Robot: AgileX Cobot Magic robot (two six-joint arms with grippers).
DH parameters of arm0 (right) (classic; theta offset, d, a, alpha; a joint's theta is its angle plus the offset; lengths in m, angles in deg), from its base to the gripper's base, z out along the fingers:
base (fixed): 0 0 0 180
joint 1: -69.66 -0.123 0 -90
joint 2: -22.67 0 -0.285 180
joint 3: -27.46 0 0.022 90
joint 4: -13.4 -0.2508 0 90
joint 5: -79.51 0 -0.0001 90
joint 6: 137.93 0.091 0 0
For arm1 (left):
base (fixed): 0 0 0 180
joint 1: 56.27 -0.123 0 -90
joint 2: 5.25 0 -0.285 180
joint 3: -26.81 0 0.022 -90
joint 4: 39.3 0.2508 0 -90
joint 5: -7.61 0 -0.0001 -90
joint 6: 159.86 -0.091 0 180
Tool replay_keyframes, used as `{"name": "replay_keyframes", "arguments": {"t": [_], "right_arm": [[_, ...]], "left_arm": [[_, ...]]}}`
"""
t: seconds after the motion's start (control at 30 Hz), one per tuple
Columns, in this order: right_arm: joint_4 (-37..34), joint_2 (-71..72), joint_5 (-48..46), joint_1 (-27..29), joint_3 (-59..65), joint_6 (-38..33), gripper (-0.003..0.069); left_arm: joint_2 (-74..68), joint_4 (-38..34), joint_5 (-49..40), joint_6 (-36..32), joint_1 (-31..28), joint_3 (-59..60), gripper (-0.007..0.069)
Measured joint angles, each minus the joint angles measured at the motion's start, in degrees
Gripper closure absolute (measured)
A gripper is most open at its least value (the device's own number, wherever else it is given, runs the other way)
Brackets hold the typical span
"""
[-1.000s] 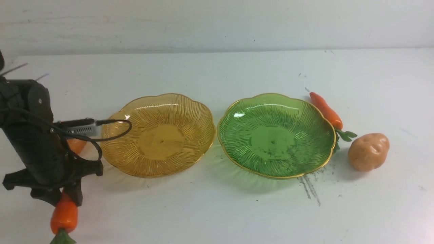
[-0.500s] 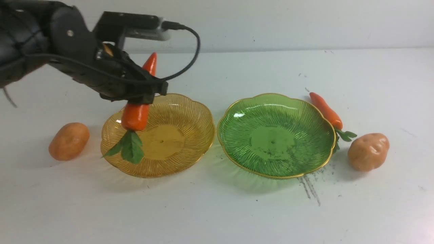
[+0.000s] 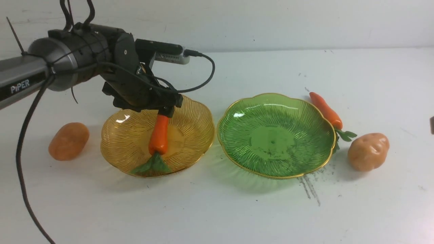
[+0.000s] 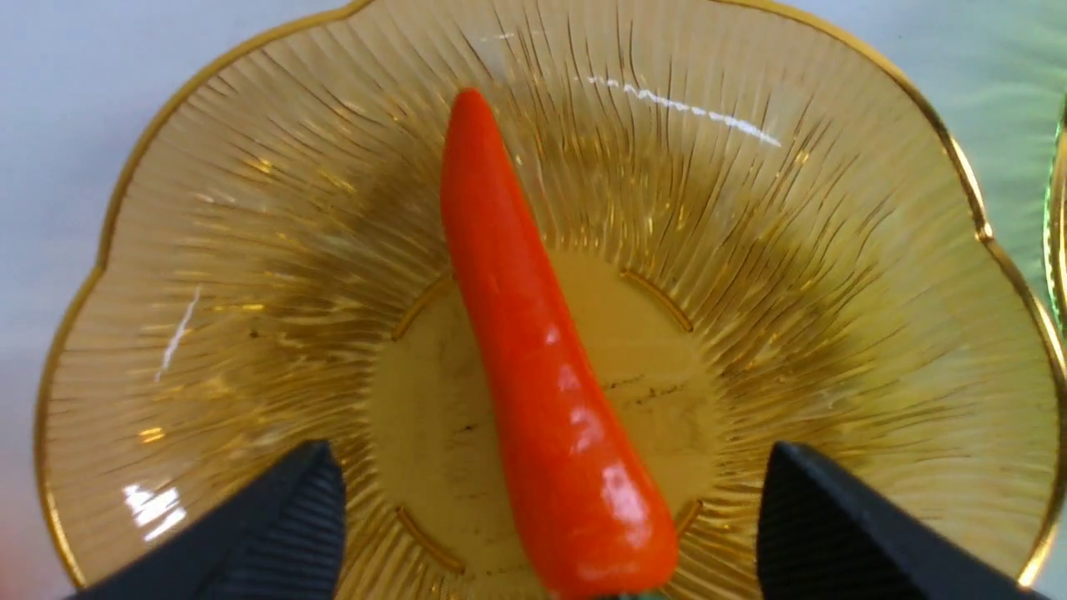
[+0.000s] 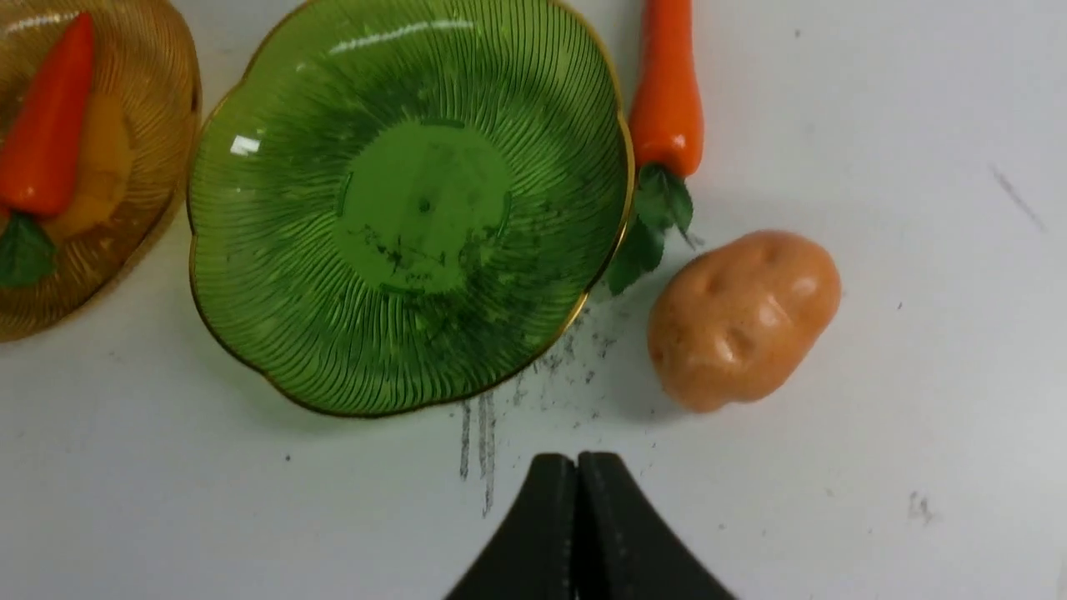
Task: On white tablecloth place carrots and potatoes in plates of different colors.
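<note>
Tablecloth: carrot in amber plate, L end effector spread, R end effector closed

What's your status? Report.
Left gripper open above amber plate, right gripper shut. One carrot lies in that plate. Second carrot, left potato, right potato on white tablecloth; green plate empty.

1 potato near green plate; right pincer pressed together.
</note>
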Motion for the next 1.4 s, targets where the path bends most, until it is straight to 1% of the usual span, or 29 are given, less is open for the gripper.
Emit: {"name": "replay_keyframes", "arguments": {"t": [0.03, 0.07, 0.1, 0.13, 0.17, 0.23, 0.3, 0.43, 0.47, 0.5, 0.6, 0.67, 0.73, 0.83, 1.0, 1.17, 1.33, 1.37, 1.4], "right_arm": [[0.5, -1.9, -0.1, 0.0, -2.1, 0.0, 0.067], [0.9, -3.9, -0.3, 0.0, -4.8, 0.0, 0.067], [1.2, -6.1, -0.4, 0.0, -7.5, 0.0, 0.067], [1.6, -9.4, -0.6, 0.0, -11.6, 0.0, 0.0666], [1.8, -12.5, -0.6, 0.0, -14.4, 0.0, 0.0662], [2.5, -18.8, -0.9, -0.9, -19.4, 0.0, 0.0634], [4.7, -24.4, -1.0, -2.4, -23.2, -0.3, 0.0585], [11.5, -33.9, 0.4, -6.4, -28.9, 0.2, 0.0447], [13.2, -36.4, 1.2, -7.1, -30.4, 1.0, 0.04], [15.0, -39.9, 2.5, -7.6, -32.3, 2.4, 0.0333], [17.0, -49.2, 5.7, -7.8, -38.4, 7.4, 0.0162], [17.2, -54.2, 6.2, -7.8, -42.4, 9.5, 0.009], [16.8, -59.9, 6.5, -7.8, -46.4, 10.2, 0.0041], [16.0, -65.5, 6.7, -7.8, -51.2, 10.8, 0.0027], [15.2, -70.6, 6.8, -7.8, -54.9, 12.1, 0.0031], [11.6, -72.4, 6.6, -7.8, -55.6, 11.5, 0.0074], [11.2, -73.1, 5.9, -7.8, -55.8, 10.9, 0.0168], [11.5, -73.3, 5.9, -7.8, -55.8, 10.8, 0.0207], [12.3, -73.5, 5.6, -7.8, -55.8, 10.8, 0.0267]], "left_arm": [[0.5, 0.0, -3.0, -0.4, 0.1, -1.4, 0.0239], [1.9, -0.3, -6.7, -1.5, 0.3, -2.8, 0.0413], [3.8, -0.3, -8.4, -2.3, 0.3, -3.0, 0.0523], [5.4, -0.6, -9.4, -2.9, 0.3, -3.0, 0.0566], [7.2, -1.1, -10.1, -3.2, 0.3, -2.6, 0.0589], [12.9, -2.4, -10.5, -3.8, 0.3, -0.5, 0.0621], [17.7, -4.0, -10.9, -4.7, 0.3, 2.4, 0.0628], [27.3, -8.2, -11.2, -7.1, 0.3, 10.5, 0.0628], [29.2, -8.9, -11.2, -7.4, 0.3, 12.1, 0.0628], [31.7, -9.5, -11.2, -7.6, 0.3, 14.4, 0.0628], [36.4, -10.1, -11.2, -7.7, 0.3, 18.8, 0.0628], [39.8, -10.2, -11.2, -7.7, 0.3, 21.7, 0.0628], [42.1, -10.2, -11.2, -7.7, 0.3, 23.3, 0.0628], [44.5, -10.2, -11.6, -7.5, 0.3, 24.3, 0.0628], [46.1, -10.2, -12.8, -7.5, 0.3, 24.5, 0.0628], [46.6, -10.2, -12.8, -7.5, 0.3, 24.5, 0.0628], [46.6, -10.2, -12.8, -7.5, 0.3, 24.5, 0.0628], [46.6, -10.2, -12.8, -7.5, 0.3, 24.5, 0.0628], [46.6, -10.2, -12.9, -7.5, 0.3, 24.5, 0.0628]]}}
